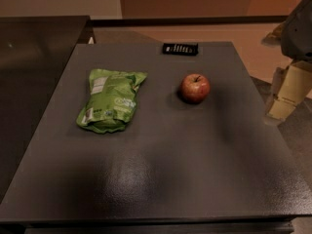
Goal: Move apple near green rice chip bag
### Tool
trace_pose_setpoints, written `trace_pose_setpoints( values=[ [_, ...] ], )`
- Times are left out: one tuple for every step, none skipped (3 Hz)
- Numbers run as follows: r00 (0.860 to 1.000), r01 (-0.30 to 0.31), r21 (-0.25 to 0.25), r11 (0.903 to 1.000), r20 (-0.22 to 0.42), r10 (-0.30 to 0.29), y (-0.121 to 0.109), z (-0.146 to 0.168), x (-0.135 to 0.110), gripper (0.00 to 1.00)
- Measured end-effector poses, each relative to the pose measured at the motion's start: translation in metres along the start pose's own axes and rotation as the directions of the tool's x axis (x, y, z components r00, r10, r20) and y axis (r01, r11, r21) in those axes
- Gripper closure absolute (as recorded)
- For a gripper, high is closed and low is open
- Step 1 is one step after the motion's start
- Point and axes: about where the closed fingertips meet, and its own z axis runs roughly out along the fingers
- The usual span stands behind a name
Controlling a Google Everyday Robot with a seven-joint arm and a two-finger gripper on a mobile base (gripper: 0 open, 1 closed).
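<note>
The small red apple [195, 87] with yellowish patches sits on the dark grey table [161, 165], right of centre toward the back. The crinkled green rice chip bag [110, 100] lies flat to the left of the apple, about a bag's width away. My gripper [288, 90], pale cream in colour, hangs at the right edge of the view, beyond the table's right side and to the right of the apple. It touches neither the apple nor the bag and holds nothing that I can see.
A small flat black rectangular object with white marks [180, 48] lies at the table's back edge, behind the apple. A dark counter [34, 57] adjoins the table on the left. Tan floor lies behind and to the right.
</note>
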Motion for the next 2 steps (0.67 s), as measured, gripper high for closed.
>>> trace_pose_setpoints(
  values=[
    [0.999, -0.008, -0.009, 0.9999, 0.038, 0.008, -0.016, 0.016, -0.006, 0.00],
    [0.997, 0.000, -0.030, 0.9996, 0.072, 0.002, -0.032, 0.038, -0.016, 0.00]
  ],
)
